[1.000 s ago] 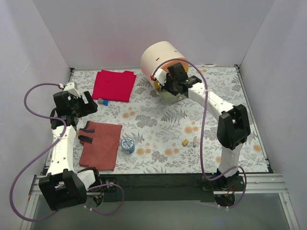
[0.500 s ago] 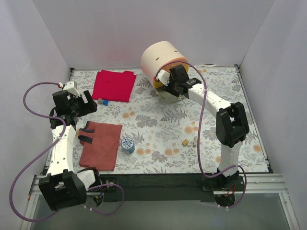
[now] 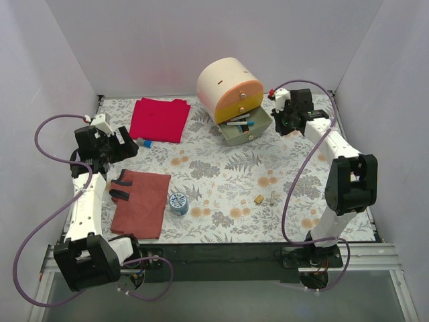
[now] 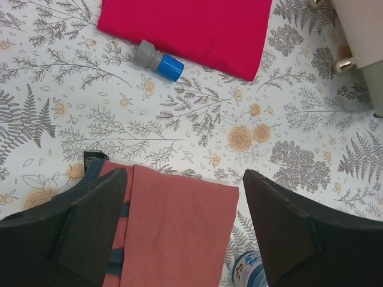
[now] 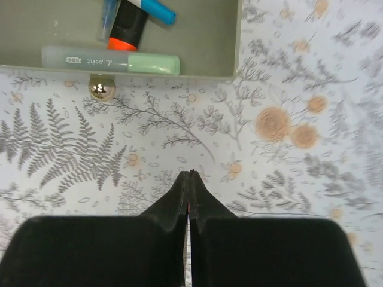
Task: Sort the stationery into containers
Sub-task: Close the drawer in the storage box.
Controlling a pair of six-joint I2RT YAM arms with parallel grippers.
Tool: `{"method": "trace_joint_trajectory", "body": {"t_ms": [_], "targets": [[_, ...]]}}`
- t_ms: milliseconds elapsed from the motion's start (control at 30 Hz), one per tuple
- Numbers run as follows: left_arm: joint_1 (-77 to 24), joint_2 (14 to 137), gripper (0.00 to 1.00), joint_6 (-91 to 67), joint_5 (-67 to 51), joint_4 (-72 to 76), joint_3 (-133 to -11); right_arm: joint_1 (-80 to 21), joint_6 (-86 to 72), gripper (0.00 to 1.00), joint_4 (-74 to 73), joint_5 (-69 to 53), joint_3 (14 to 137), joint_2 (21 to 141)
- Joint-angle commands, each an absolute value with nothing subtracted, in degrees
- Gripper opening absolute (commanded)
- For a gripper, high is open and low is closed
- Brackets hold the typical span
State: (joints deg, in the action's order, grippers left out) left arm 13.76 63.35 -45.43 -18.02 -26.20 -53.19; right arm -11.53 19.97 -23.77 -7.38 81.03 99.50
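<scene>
Olive drawer [image 3: 253,136], pulled out at the foot of the cream cabinet [image 3: 224,77], holds a black-and-orange highlighter [image 5: 128,27] and pens [image 5: 111,61]. Loose pieces are the tape roll [image 3: 178,202] and a tan block and a thin pale piece well in front of the cabinet, and a blue-capped piece [image 4: 157,61] to its left. Right fingers [image 5: 182,197], pressed together and empty, hover just right of the drawer. Left fingers [image 4: 90,221] gape apart, empty. Judged step: between placements; the next move calls for reaching a loose piece.

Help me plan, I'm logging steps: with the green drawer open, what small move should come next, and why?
Probably ease the left gripper forward toward the small blue-and-grey piece by the red cloth. Its jaws are open and empty, and that piece lies loose on the table just ahead, while the right gripper is shut.
</scene>
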Motion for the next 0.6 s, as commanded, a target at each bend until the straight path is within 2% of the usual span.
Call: {"method": "trace_joint_trajectory", "body": {"t_ms": [0,200,567], "targets": [[14.1,62.9,0.78,-45.2,-19.2,-27.1,-53.1,-4.1,4.3,0.01,-21.7,-30.1,77.2,101.3],[14.1,64.8,0.78,-43.8,-18.6,-29.9,-53.0,-2.7,-3.1,0.01,-17.8,-39.8,77.8,105.3],[14.1,67.4,0.78,-40.4,-14.8,-29.0,-52.4,-4.1,-14.1,0.01,-11.4,-42.5,88.4,116.4]]}}
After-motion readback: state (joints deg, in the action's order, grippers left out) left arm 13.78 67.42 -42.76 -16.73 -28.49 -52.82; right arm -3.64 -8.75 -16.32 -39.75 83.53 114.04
